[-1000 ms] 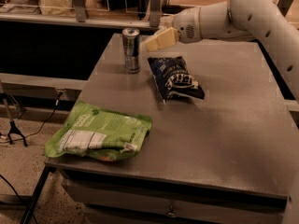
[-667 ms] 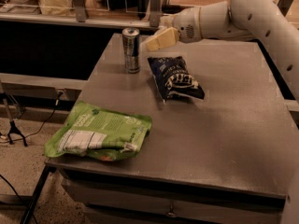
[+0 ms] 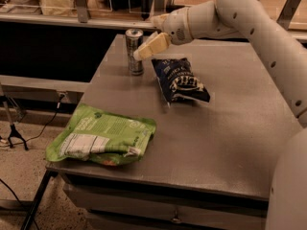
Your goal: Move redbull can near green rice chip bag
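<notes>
One can [image 3: 133,46], two bags, one table [image 3: 235,128], one gripper [image 3: 145,48]; the can is slim and tall, silver with dark panels and a silver top, standing upright near the table's far left edge; the gripper reaches in from the right on a white arm, its cream tip in front of the can's right side at about mid-height; it is open and does not have hold of the can; the blue bag [image 3: 181,78], dark with white lettering, lies just right of the can; the green bag [image 3: 103,139] lies flat at the near left corner, white label panel up, one edge at the table's rim, well apart from the can
</notes>
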Tool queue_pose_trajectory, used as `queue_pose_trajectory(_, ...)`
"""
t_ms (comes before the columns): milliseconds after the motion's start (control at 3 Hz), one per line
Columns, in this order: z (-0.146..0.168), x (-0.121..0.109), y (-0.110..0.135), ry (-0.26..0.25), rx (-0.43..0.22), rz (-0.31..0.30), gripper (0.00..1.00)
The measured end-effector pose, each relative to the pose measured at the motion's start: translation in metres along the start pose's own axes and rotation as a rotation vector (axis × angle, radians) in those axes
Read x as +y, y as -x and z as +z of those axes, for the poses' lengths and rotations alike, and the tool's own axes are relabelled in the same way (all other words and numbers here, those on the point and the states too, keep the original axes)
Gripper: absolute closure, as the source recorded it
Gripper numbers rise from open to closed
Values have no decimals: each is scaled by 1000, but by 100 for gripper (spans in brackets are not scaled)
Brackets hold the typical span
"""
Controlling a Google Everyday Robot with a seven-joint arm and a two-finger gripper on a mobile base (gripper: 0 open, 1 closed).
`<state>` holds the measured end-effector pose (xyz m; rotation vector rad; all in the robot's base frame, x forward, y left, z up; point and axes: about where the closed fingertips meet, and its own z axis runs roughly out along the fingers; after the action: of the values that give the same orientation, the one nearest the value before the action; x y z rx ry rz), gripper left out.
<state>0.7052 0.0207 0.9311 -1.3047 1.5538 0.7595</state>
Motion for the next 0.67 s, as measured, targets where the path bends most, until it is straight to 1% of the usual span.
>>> queue_pose_trajectory(333,7,-3,-6,3,-22,-22,0)
queue_pose_trajectory(667,16,-5,-10,11,-90,-6,0)
